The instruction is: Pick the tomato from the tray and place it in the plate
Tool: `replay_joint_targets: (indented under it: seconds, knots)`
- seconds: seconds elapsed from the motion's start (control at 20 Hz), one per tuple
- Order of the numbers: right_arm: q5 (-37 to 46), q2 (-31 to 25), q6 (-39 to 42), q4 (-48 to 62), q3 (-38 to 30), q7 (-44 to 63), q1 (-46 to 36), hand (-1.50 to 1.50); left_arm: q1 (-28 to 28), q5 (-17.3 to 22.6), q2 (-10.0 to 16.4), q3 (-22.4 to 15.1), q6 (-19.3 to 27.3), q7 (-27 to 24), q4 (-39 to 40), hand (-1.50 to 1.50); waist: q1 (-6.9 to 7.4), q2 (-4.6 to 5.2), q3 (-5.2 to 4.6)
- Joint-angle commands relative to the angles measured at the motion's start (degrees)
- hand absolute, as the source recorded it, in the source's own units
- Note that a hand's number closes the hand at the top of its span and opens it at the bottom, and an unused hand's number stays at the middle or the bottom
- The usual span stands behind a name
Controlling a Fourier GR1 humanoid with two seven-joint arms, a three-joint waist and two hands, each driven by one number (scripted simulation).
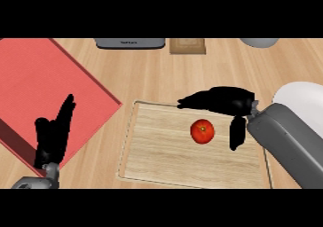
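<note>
One tomato lies on the one wooden tray, just under the right hand's spread fingers and left of its thumb, apart from both. One white plate sits right of that hand. The left hand rests open over one shallow red box. The label on the grey box is unreadable.

My broad, smooth, round-edged grey right forearm ends in my plain black right hand, with slim, tapering fingers and thumb. My black left hand has the same build; below it shows a stub of grey left forearm.
</note>
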Motion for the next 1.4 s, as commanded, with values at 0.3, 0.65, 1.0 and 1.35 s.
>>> replay_joint_targets:
  seconds: [0.3, 0.65, 1.0, 1.35]
  knots:
    - [7.0, 4.3, 1.6, 0.1, -0.4, -0.3, 2.5, -1.50, 0.6, -0.7, -3.2, -0.3, -1.3, 2.1, 0.9, 0.00, -0.44, 0.28, -0.68]
    - [10.3, 6.6, 0.3, 3.5, -1.1, -3.1, 3.9, -1.50, 0.5, -1.3, -4.5, 0.4, -1.8, 1.8, 0.6, 0.00, -0.35, 0.31, -0.68]
    - [16.2, 7.8, -5.0, 8.3, -0.9, -9.5, 2.1, 1.50, 2.3, -2.2, -5.2, 0.7, -2.9, 0.2, 1.9, 0.00, -0.06, 0.43, -0.68]
    - [20.2, 11.5, -11.9, 11.2, -3.7, -11.9, 2.2, 1.50, 0.7, -2.5, -5.2, 2.5, -3.7, 1.1, 1.9, 0.00, -0.26, 0.38, -0.68]
